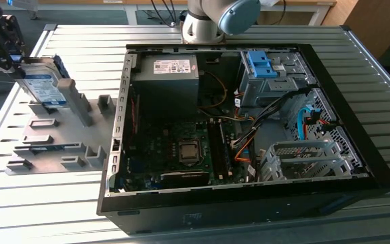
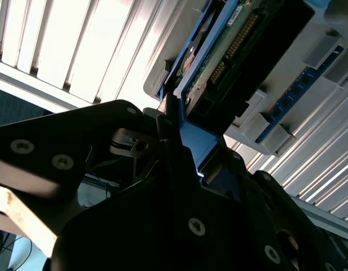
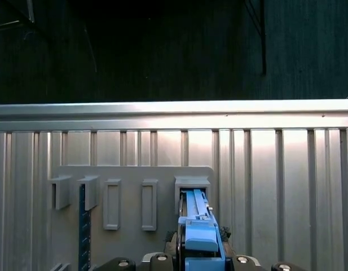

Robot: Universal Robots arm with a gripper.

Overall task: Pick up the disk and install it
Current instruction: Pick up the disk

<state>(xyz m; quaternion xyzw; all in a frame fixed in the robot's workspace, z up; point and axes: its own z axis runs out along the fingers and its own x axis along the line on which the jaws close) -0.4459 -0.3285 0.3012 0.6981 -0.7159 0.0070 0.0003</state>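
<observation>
Closest sat the black metal claw (image 2: pixel 182 129), its fingers (image 2: pixel 169 119) opening at the near end of the disk (image 2: pixel 219 56). The disk was a flat rectangular silver metal hard drive with a white-and-blue label and a blue plastic carrier frame (image 2: pixel 196 148) around its edges. The fingers appeared to be at that frame, while the green circuit board on the drive's underside lay exposed just beyond the claw.

In the first wrist view the disk (image 3: pixel 197 226) ran straight away from the claw (image 3: pixel 199 254). Its far end sat at a slot of the pale grey plastic holder plate (image 3: pixel 134 175), so it looked not yet clear of its stand. In the exterior view the claw (image 1: pixel 18 61) stood above the disk (image 1: pixel 46 86), which rested tilted on edge in the holder.

Judged from this, the disk would handle as stiff and fairly heavy for its size. Its smooth metal faces were likely to slip, and the bare board would not forgive pressure or a knock. The frame's end, where the claw was, seemed the sound place to grip: plastic, slightly yielding, clear of board and connector.

Beyond the holder stretched the ribbed silver metal table (image 3: pixel 275 169). Well apart from the claw, the open black computer case (image 1: pixel 249 216) lay on its side.
</observation>
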